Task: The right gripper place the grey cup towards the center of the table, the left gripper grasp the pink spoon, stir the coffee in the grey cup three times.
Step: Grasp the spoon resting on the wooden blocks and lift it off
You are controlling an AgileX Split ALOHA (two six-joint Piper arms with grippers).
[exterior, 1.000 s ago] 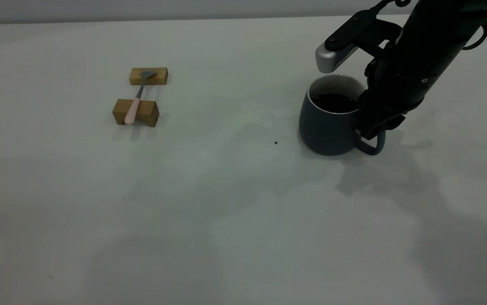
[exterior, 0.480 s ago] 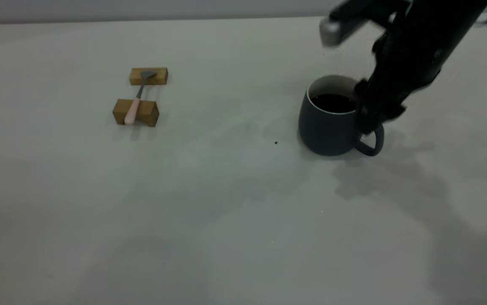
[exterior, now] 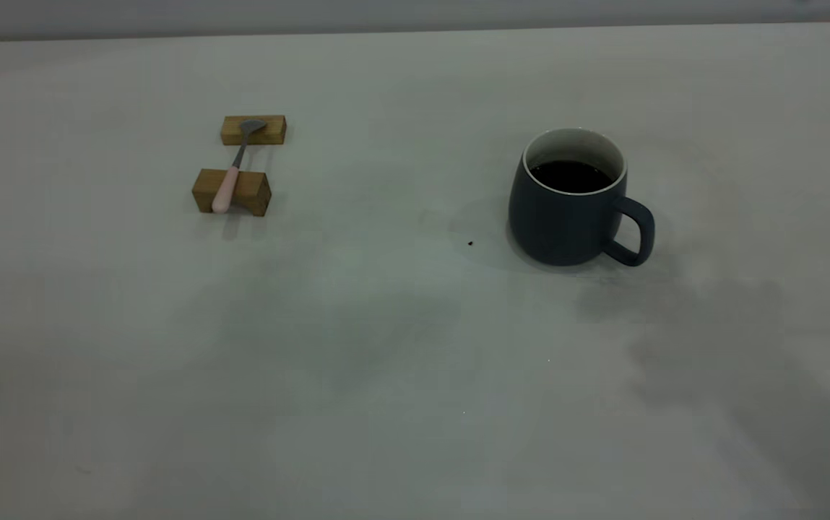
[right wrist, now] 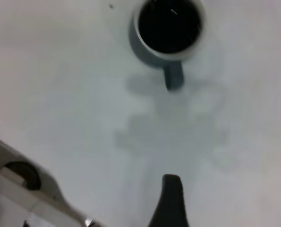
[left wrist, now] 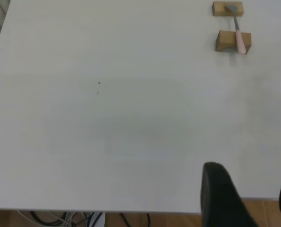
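So, quick count: one grey cup (exterior: 568,196), one pink spoon (exterior: 230,179), two wooden blocks (exterior: 232,191), and one tiny dark speck (exterior: 470,243) on the table (exterior: 386,361). The cup stands upright on the right half of the table, nearer the far edge than the near one, with its loop handle pointing to the right edge side. It's filled with dark coffee (exterior: 570,175). Nothing is touching it.

The spoon lies across both blocks on the left half, well apart from the cup, with its grey bowl on the far block and its pink handle on the near one.

Neither arm shows in the exterior view. The right gripper (right wrist: 171,201) hangs high above the table, well clear of the cup, holding nothing; only one dark finger shows, so whether it's spread or closed can't be told. The left gripper (left wrist: 249,194) sits over the table's edge, far from the spoon, its two fingers spread apart and empty.
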